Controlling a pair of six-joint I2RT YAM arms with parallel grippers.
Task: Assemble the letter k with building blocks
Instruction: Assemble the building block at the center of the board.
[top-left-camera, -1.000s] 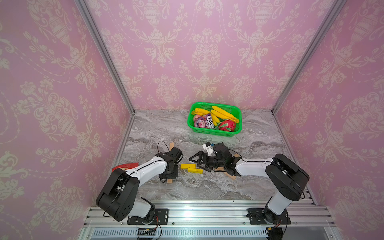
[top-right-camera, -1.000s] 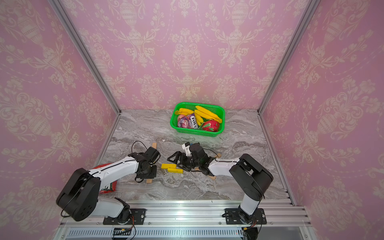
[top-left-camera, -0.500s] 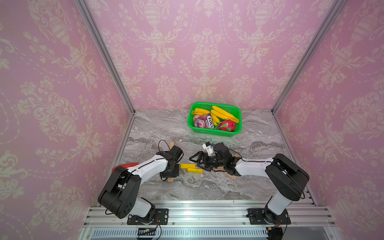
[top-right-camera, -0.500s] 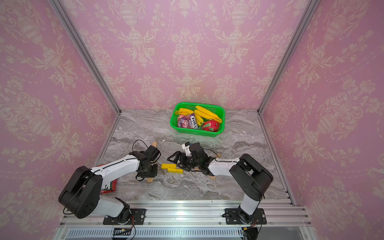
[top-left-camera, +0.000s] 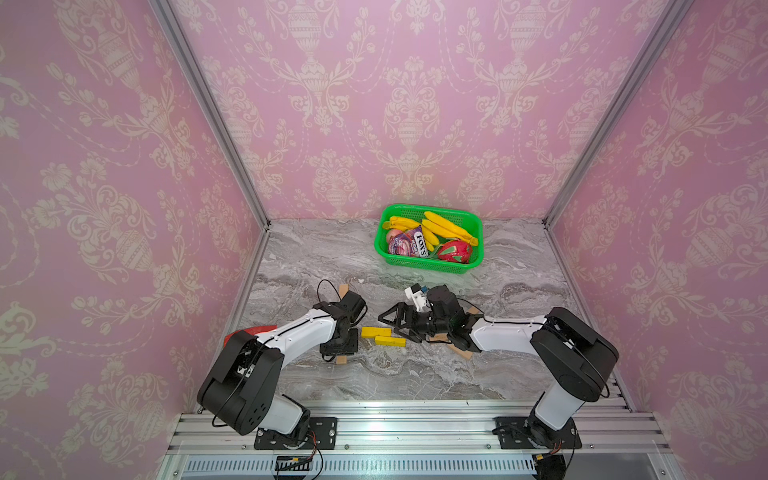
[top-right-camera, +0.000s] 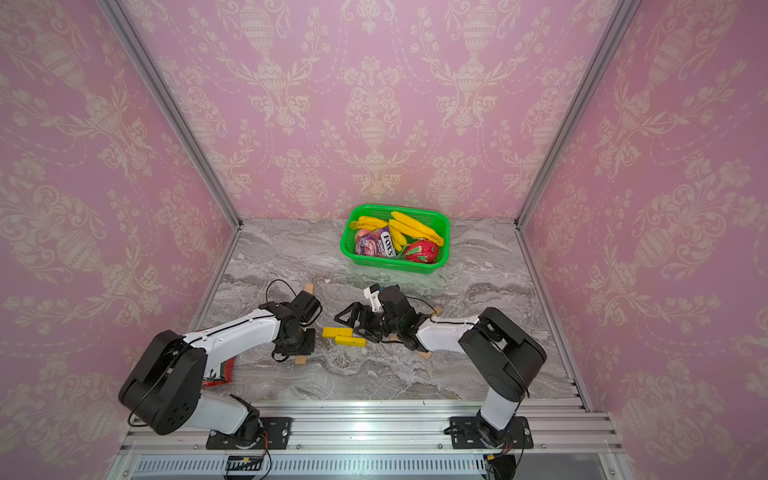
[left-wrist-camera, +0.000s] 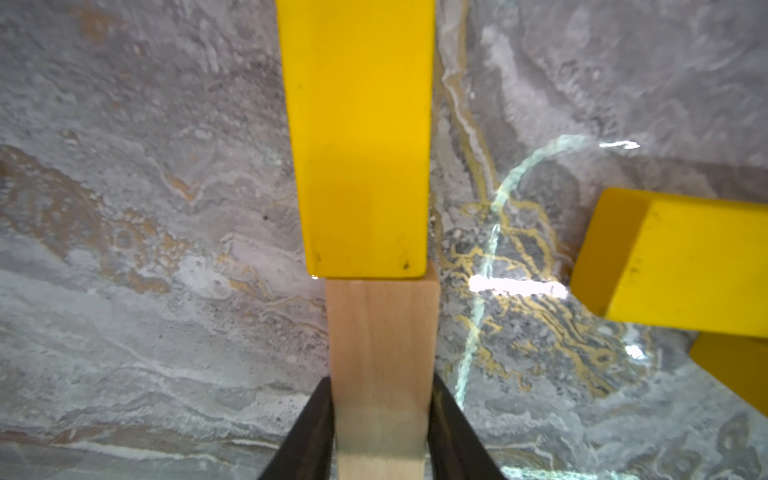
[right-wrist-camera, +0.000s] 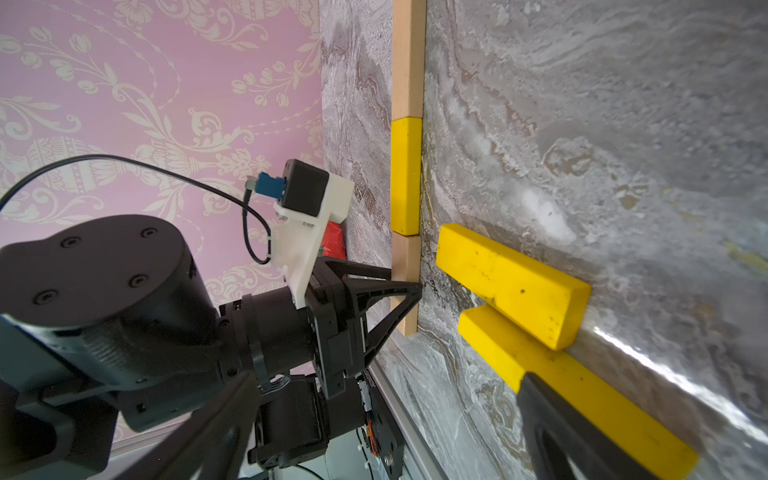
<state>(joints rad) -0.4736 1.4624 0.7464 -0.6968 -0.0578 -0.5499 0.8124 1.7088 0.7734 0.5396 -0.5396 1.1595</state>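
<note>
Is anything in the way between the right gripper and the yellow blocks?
Nothing visible is. The right gripper has its jaws open right at the yellow blocks, one jaw beside the nearer one. The left gripper sits apart, around a wooden block.

TEXT READ | "FOX'S", dark capitals on a pale panel of the purple sweet packet (top-left-camera: 409, 245) in the green basket (top-left-camera: 424, 266), legible in both top views | smaller line beneath, possibly "BERRIES", too small to confirm | red wrapper (top-right-camera: 218, 370): print blurred, unreadable
</note>
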